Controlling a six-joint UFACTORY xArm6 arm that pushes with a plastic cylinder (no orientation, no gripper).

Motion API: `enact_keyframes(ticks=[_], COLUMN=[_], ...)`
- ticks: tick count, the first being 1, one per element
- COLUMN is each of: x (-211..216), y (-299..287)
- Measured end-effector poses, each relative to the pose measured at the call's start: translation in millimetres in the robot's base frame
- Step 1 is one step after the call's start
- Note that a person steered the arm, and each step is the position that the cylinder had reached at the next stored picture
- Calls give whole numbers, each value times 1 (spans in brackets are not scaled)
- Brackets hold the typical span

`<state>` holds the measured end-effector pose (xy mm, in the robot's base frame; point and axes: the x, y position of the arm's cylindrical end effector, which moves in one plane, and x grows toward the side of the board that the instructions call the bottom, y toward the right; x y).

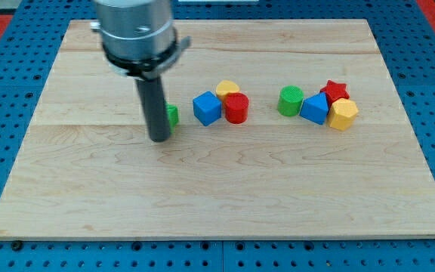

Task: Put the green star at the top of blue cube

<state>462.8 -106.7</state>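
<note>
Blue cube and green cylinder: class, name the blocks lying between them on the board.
In the camera view, a yellow block and a red cylinder lie between the blue cube and the green cylinder, bunched against the cube's right side.

Non-task: yellow block [228, 89], red cyl. [236, 109]; R group: green cyl. [291, 100], blue block [315, 109], red star [335, 91], yellow block [343, 114]; wood board [217, 189].

You've got eight blocks on one board [225, 189]. Two green [172, 115] [291, 100], two blue [208, 108] [315, 109], two red [236, 109] [334, 90], two yellow [228, 88] [343, 114]. One rod [155, 106].
</note>
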Motion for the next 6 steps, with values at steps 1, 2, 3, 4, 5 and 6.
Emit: enact_keyframes(ticks=[1,2,3,4,5,6], x=[-21,-25,-11,2,-14,-32], y=[-20,-19,-29,-23,-20,-4])
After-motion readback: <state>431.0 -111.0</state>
